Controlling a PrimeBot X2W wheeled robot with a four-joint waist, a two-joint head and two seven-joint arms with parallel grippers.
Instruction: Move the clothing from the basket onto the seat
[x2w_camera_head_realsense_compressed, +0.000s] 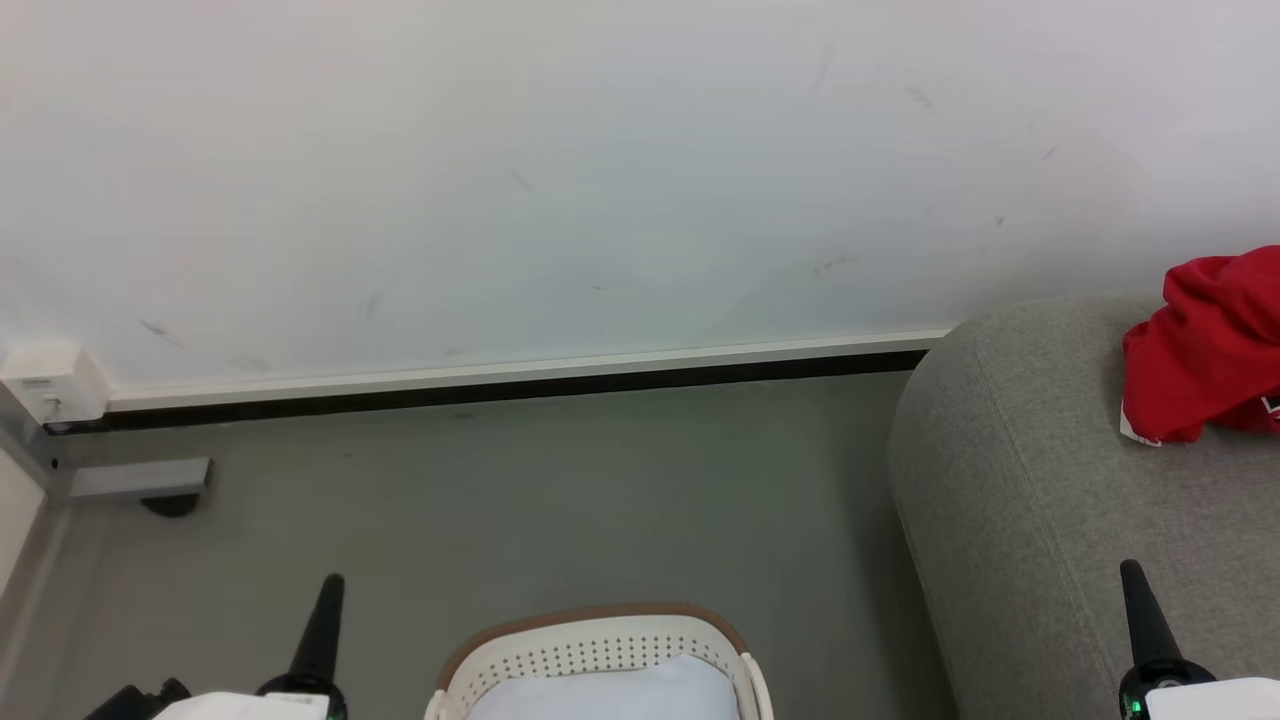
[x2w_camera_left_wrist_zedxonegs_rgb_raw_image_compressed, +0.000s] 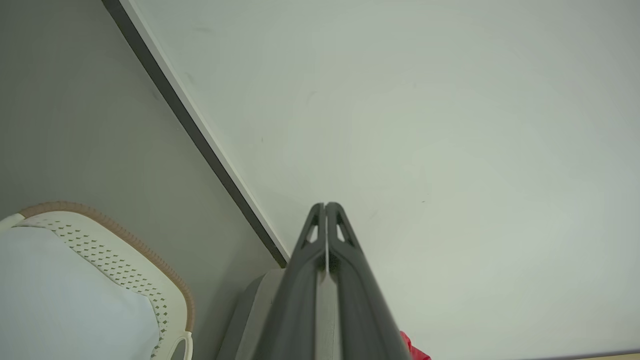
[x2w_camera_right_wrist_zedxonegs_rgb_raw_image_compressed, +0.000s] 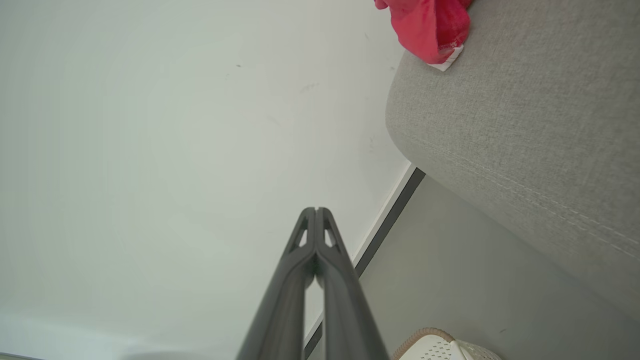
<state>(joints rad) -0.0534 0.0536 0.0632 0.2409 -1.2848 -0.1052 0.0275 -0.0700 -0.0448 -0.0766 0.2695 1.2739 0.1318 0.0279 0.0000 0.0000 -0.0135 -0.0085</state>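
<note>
Before the white wall (x2w_camera_head_realsense_compressed: 600, 180), left fingers (x2w_camera_left_wrist_zedxonegs_rgb_raw_image_compressed: 295, 300) and right fingers (x2w_camera_right_wrist_zedxonegs_rgb_raw_image_compressed: 280, 310) are pressed together, both empty.

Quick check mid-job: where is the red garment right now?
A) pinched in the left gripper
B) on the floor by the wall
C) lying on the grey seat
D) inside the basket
C: the red garment lies bunched on top of the grey seat, while the left gripper and the right gripper are both shut with nothing between their fingers.
</note>
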